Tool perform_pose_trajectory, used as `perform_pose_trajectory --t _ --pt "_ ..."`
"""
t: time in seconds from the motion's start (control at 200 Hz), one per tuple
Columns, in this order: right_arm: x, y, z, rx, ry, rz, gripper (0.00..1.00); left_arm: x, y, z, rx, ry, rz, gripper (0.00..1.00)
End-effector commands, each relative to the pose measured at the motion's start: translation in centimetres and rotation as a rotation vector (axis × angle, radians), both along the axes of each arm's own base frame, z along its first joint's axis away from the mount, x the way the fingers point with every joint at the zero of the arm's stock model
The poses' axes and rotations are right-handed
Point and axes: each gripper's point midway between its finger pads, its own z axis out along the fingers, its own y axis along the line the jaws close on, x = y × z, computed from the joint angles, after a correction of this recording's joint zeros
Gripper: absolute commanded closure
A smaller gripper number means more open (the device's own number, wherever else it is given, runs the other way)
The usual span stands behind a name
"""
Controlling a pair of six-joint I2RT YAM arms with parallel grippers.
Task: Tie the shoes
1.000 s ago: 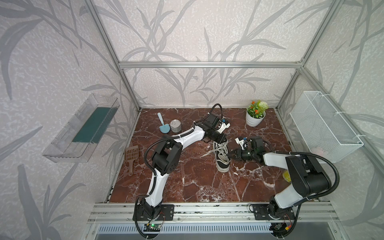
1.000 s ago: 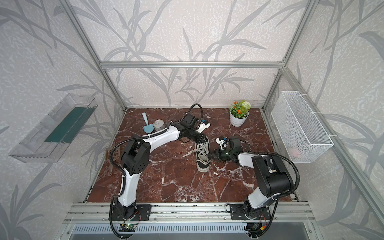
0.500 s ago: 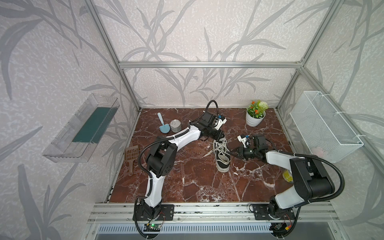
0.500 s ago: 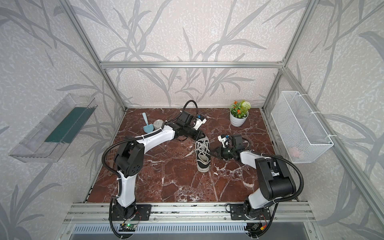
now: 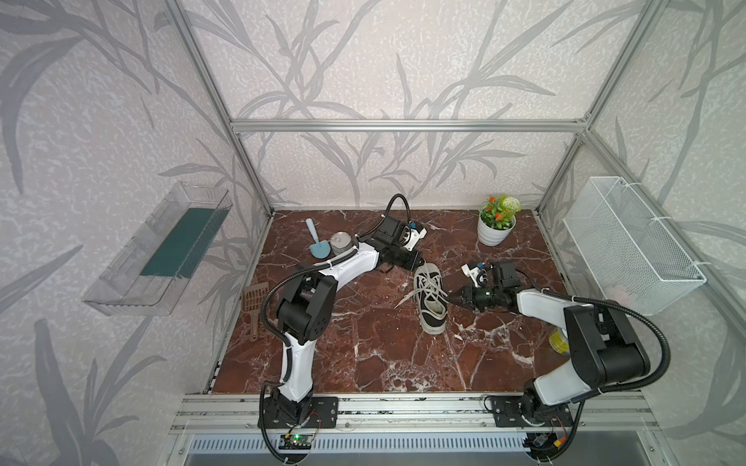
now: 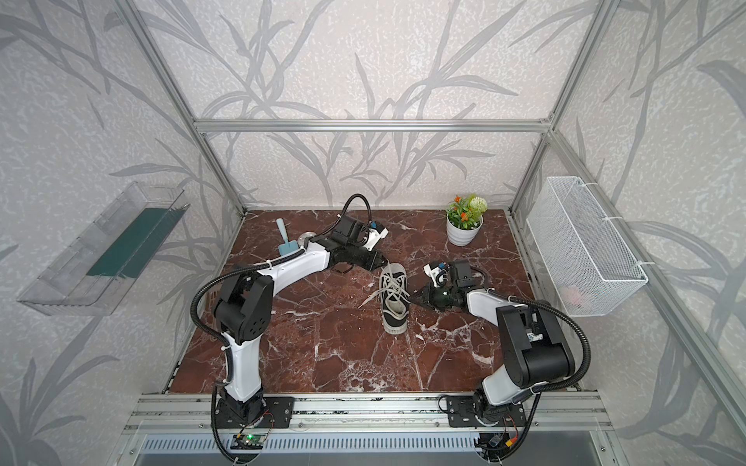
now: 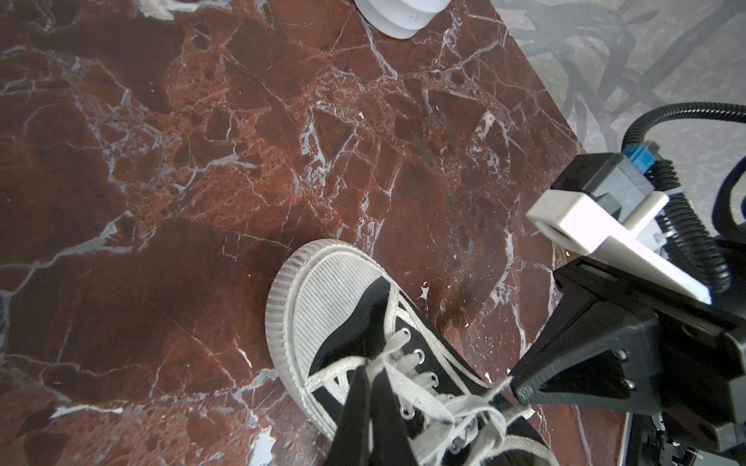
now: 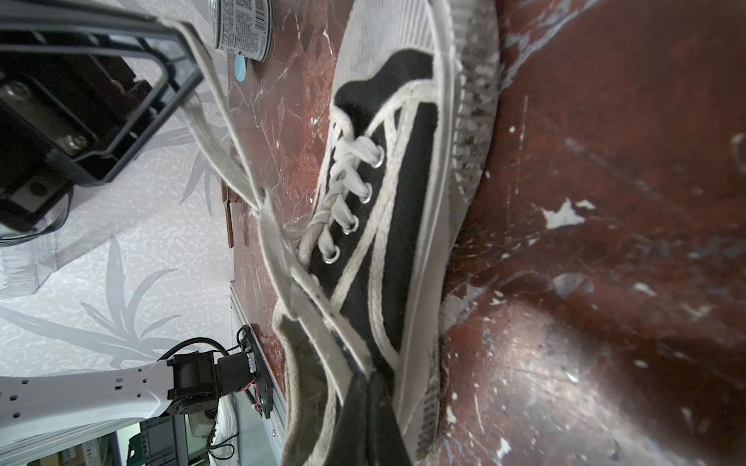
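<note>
Shoe (image 5: 430, 296) lies mid-scene, toe toward the far side; left gripper (image 7: 373, 369) and right gripper (image 8: 369, 375) are each clamped on a lace (image 8: 226, 133)

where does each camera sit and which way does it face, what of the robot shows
Top views: high over the front rail, looking down on the marble table; whole arms, left gripper and right gripper at the sneaker.
Left wrist: on the left arm, facing past its shut gripper to the sneaker's toe; right gripper alongside.
Right wrist: low beside the sneaker, facing its side and laces; own gripper, left gripper beyond.
Shared: both wrist views show each gripper pinching the laces.
</note>
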Motion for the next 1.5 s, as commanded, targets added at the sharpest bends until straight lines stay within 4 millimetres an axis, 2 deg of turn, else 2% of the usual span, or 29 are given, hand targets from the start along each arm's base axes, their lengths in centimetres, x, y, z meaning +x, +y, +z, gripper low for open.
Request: perform_pose_trajectory --t 0.0,0.355,0.715,0.92,1.18,1.495 --pt "0.0 -0.8 0.3 -0.032 -0.014 -0.005 1.00 0.1 0.1 2.4 -0.042 -0.049 -0.006 1.00" --pt "-0.8 -2.1 0.1 -0.044 -0.005 -0.027 1.00 0.2 1.2 1.7 -0.023 -0.035 0.010 1.00" --pt "-2.1 -3.3 -0.7 -0.068 0.016 -0.059 1.00 0.2 1.9 2.0 -0.022 -0.034 0.019 1.00" --pt "-2.1 -4.0 -1.0 -0.086 0.018 -0.114 1.00 0.3 2.5 1.9 -0.010 -0.051 0.035 1.00" --pt "-2.6 -5.3 -2.6 -0.138 0.065 -0.166 1.00 0.8 3.3 1.3 0.015 -0.051 0.071 1.00" --pt "-2.8 -6.5 -3.2 -0.168 0.086 -0.208 1.00 1.0 4.1 0.8 0.038 -0.051 0.097 1.00"
